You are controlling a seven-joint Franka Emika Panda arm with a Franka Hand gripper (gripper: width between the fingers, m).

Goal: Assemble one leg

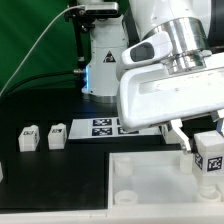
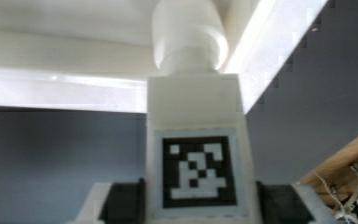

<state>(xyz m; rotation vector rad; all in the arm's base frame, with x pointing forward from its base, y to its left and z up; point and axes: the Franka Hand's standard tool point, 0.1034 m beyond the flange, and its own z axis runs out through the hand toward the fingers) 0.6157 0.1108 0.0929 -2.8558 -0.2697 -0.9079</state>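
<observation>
My gripper [image 1: 205,148] is shut on a white leg [image 1: 210,157] with a black-and-white tag on its face. It holds the leg over the right side of the large white panel [image 1: 140,185]. In the wrist view the leg [image 2: 195,110] stands between my two dark fingers [image 2: 123,203], its tag facing the camera. Its round threaded end [image 2: 188,40] points at the white panel [image 2: 51,60]. I cannot tell whether the leg touches the panel. Two more legs [image 1: 28,138] [image 1: 57,134] lie on the black table at the exterior view's left.
The marker board [image 1: 104,126] lies on the table behind the panel. A white and black stand [image 1: 100,60] with a blue light rises at the back, with a cable running to it. A green curtain hangs behind.
</observation>
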